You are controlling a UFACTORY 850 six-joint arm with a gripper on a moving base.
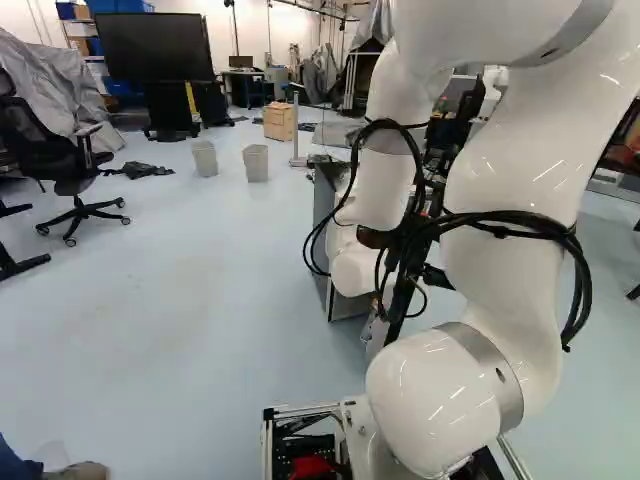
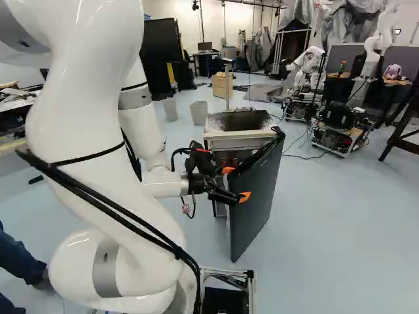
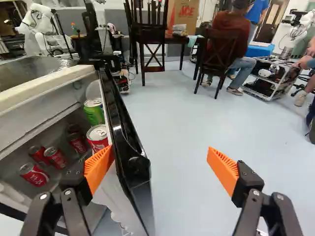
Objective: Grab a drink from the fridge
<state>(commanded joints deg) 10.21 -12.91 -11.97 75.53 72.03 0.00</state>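
Observation:
The gripper [image 2: 236, 184] is at the fridge's partly opened door in the right base view. In the wrist view the gripper [image 3: 160, 166] stands wide open, one finger on the door's inner side, the other well out past its outer face. The black door [image 3: 129, 140] lies between them, much closer to the inner finger, ungripped. A green can [image 3: 93, 111] and a red can [image 3: 98, 136] stand in the door's shelf. Several more red cans, one of them here [image 3: 34, 174], rest inside the fridge [image 2: 226, 140]. The inner finger partly covers the shelf's red can.
Another robot [image 2: 308, 72] stands beyond the fridge, with wheeled bases [image 2: 340, 131] near it. Two bins [image 1: 256, 163] and a wooden cabinet [image 1: 280, 121] are farther back. A chair [image 3: 215, 54] with a seated person is across the floor. An office chair [image 1: 75, 180] stands at the left base view's left.

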